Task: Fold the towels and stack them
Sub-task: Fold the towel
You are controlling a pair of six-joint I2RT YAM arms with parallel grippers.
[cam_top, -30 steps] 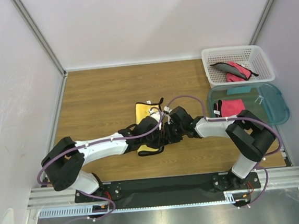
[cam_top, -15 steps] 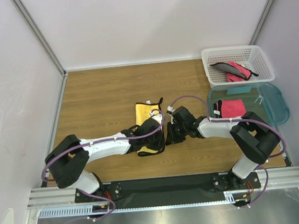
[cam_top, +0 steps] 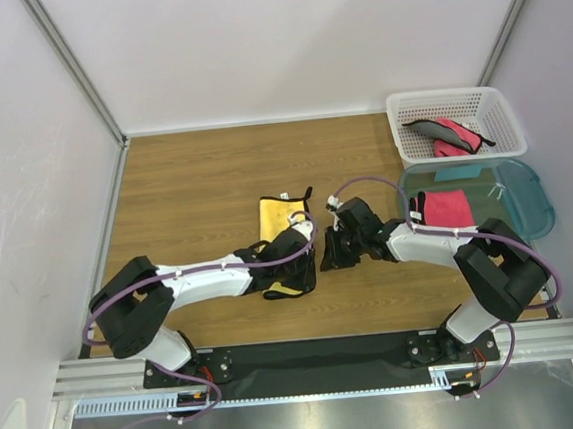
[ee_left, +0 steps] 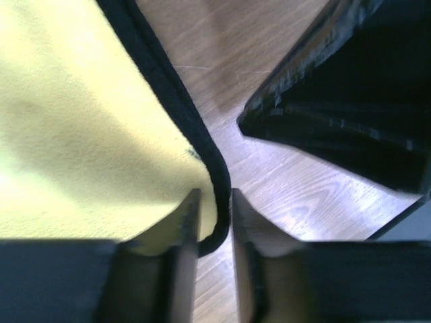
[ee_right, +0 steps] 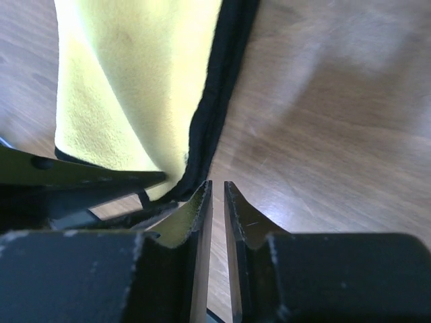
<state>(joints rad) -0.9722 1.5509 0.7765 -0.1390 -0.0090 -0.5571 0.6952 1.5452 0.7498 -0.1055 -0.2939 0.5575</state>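
A folded yellow towel (cam_top: 277, 220) with black trim lies on the wooden table in front of both arms. My left gripper (cam_top: 307, 261) is at the towel's near right corner. In the left wrist view it (ee_left: 215, 202) is slightly open at the towel's black hem (ee_left: 202, 145). My right gripper (cam_top: 328, 254) is just right of the towel, low over the bare wood. In the right wrist view its jaws (ee_right: 217, 192) are together with nothing between them, and the towel (ee_right: 135, 81) lies just to their left.
A white basket (cam_top: 462, 156) at the back right holds pink and grey cloth. A clear teal tray (cam_top: 512, 205) in front of it holds a folded pink towel (cam_top: 444, 206). Walls close off the left, back and right.
My right gripper has drawn back to the right, off the towel's edge. My left gripper has stayed on the towel's corner.
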